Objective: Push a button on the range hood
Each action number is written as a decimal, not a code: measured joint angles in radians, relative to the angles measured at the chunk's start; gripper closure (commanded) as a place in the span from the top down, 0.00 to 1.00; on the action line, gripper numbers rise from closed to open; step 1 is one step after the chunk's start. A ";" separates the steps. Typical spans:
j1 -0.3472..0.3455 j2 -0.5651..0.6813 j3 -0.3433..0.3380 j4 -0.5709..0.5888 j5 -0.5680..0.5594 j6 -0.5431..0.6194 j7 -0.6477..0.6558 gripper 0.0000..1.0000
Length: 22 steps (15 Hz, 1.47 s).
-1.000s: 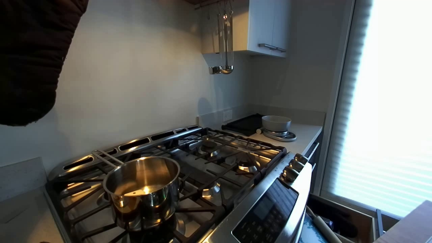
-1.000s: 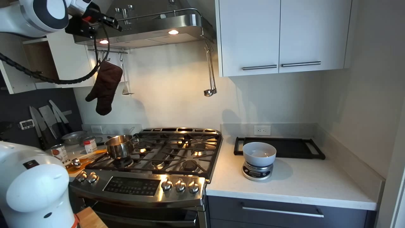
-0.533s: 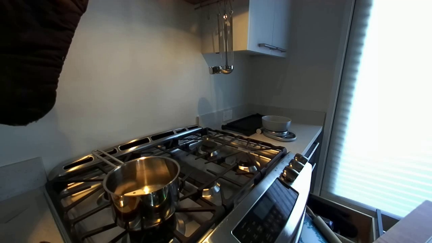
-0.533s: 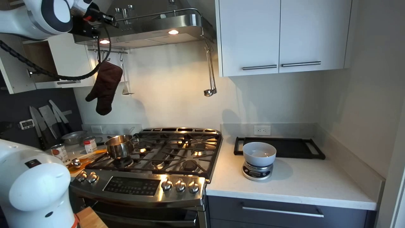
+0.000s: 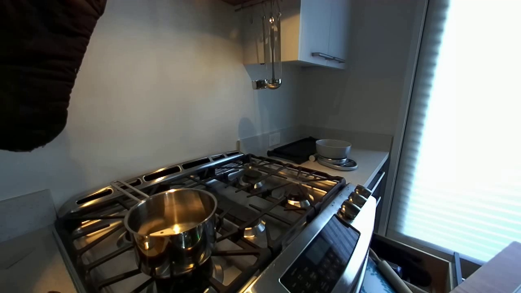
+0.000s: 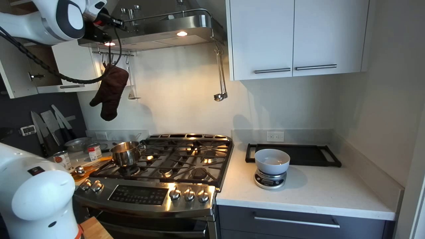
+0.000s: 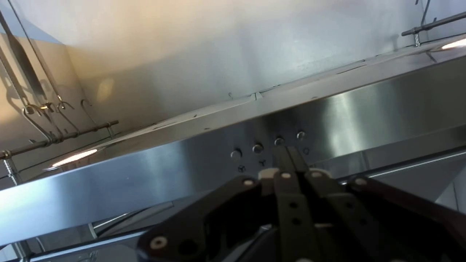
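Observation:
The range hood (image 6: pixel 196 22) is stainless steel, with its lights on. In the wrist view its front panel (image 7: pixel 153 163) runs diagonally and carries a row of several small round buttons. The leftmost button (image 7: pixel 236 155) and its neighbour (image 7: pixel 257 148) have fan symbols below them. The third button (image 7: pixel 279 141) shows just above my fingertips, and the rightmost button (image 7: pixel 300 135) is also above them, slightly to the right. My gripper (image 7: pixel 287 150) is shut and empty, pointing at the panel. Whether it touches the panel cannot be told. In an exterior view the gripper (image 6: pixel 120 24) is at the hood's left part.
A rail (image 6: pixel 159 16) runs along the hood's top edge, with glass jars behind. An oven mitt (image 6: pixel 111 89) hangs below the gripper. Ladles (image 6: pixel 220 96) hang at the hood's right. A pot (image 6: pixel 125 153) stands on the stove (image 6: pixel 146 212). A cable (image 6: pixel 76 79) loops beneath the arm.
In an exterior view the arm's wrist and the hanging cable have shifted right and slightly down. The fingertips have moved only a little. The pot, mitt and hood are unchanged.

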 measured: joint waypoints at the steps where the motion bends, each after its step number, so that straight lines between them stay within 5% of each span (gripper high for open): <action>1: 0.000 0.008 0.001 0.000 0.000 0.008 0.000 0.00; 22: -0.027 0.062 0.015 0.000 -0.001 0.086 0.000 0.00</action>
